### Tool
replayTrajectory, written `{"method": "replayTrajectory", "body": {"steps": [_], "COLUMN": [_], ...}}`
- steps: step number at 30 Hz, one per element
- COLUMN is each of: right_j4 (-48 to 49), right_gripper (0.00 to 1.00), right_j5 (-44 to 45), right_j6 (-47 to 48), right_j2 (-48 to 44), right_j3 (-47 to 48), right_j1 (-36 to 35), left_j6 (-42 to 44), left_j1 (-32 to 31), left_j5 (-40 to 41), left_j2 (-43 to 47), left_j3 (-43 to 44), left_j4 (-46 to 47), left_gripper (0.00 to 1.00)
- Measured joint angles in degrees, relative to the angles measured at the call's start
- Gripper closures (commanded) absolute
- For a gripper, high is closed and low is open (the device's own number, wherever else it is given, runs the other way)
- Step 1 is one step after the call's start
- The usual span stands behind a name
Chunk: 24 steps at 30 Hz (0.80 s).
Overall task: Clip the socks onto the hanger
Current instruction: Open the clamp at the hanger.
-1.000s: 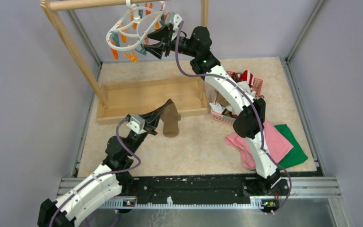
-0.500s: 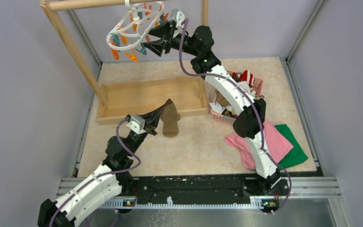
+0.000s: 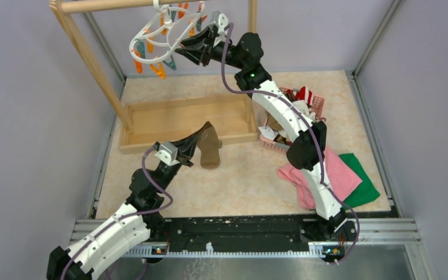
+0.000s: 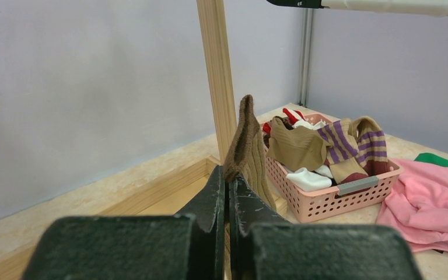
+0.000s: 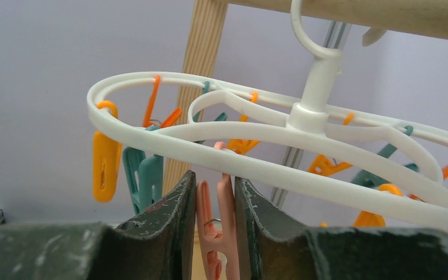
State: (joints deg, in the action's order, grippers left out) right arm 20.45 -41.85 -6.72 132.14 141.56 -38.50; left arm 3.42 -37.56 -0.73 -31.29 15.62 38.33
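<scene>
Overhead, the right pincer [image 5: 214,192] pinches a clip [image 5: 212,236], hanger [image 5: 256,166] just above it; the left pincer [image 4: 228,182] pinches a sock [image 4: 245,140] rising above it.

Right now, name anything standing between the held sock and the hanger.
Nothing visible blocks it. The left gripper holds the sock low by the rack base; the hanger hangs above, where the right gripper pinches a clip.

White oval plastic hanger [image 5: 310,114]: smooth, glossy moulding.
Salmon plastic clothespin clip [image 5: 213,233], six o'clock below it: smooth, satin sheen.
Dark right fingers [image 5: 169,216]: matt, scuffed, pale-flecked.
Olive-brown knit sock [image 4: 246,149]: ribbed, fuzzy cloth.
Pink plastic lattice basket [image 4: 326,201], three o'clock of the sock: smooth.
Pale wooden rack post [image 4: 217,76]: bare, grained.
Beige counter [image 3: 239,175]: mottled, stone-look, matt.
</scene>
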Motion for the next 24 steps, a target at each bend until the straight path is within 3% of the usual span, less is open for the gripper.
{"method": "replayTrajectory", "body": {"steps": [8, 15, 19, 24], "right_j4": [0.15, 0.11, 0.24, 1.20], "right_gripper": [0.89, 0.89, 0.89, 0.90], "right_j5": [-1.01, -1.20, -1.86, -2.82], "right_j6": [-2.14, -4.96, -5.77, -7.21], "right_j2": [0.00, 0.00, 0.00, 0.00], "right_j3": [0.00, 0.00, 0.00, 0.00], "right_j1": [0.00, 0.00, 0.02, 0.13], "left_j6": [-0.09, -2.14, -5.29, -11.67], "left_j1": [0.79, 6.91, 12.87, 20.98], "left_j5": [1.68, 3.58, -0.98, -13.07], "left_j2": [-5.57, -17.79, -21.66, -25.83], "left_j3": [0.70, 7.50, 11.17, 11.50], "left_j4": [1.25, 3.98, 5.49, 14.10], "left_gripper": [1.00, 1.00, 1.00, 1.00]}}
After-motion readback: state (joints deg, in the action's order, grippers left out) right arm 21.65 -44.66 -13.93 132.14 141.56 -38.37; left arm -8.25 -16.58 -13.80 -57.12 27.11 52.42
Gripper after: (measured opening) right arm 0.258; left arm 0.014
